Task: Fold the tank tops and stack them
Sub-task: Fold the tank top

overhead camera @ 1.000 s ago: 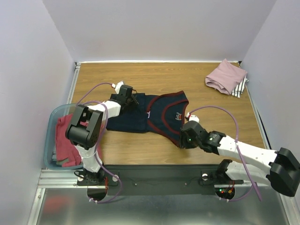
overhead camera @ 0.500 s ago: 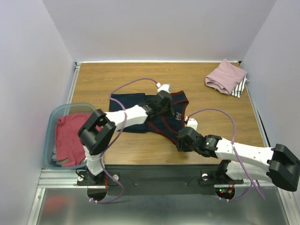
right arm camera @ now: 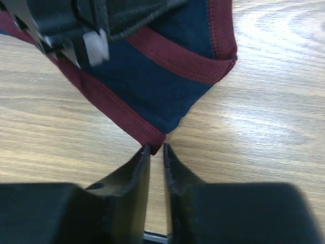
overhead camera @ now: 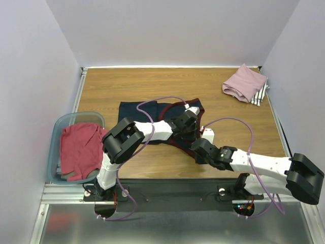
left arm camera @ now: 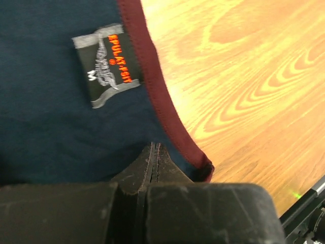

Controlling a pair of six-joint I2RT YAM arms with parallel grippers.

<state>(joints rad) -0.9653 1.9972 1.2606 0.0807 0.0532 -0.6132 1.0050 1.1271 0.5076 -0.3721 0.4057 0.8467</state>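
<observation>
Top external, tub (overhead camera: 55,136) holds red tops (overhead camera: 78,150), left hand (left arm camera: 154,148), right hand (right arm camera: 156,149) closing on navy jersey (overhead camera: 136,110)

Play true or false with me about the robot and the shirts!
1. The red tops lie in the teal tub. True.
2. The pink top sits in the middle of the table. False: the pink top lies at the far right corner of the table, on a striped one.
3. The right hand is closing on a corner of the navy jersey. True.
4. The jersey has yellow edges. False: its trim is maroon.
5. The left hand is over the tub. False: the left hand is on the jersey.
</observation>
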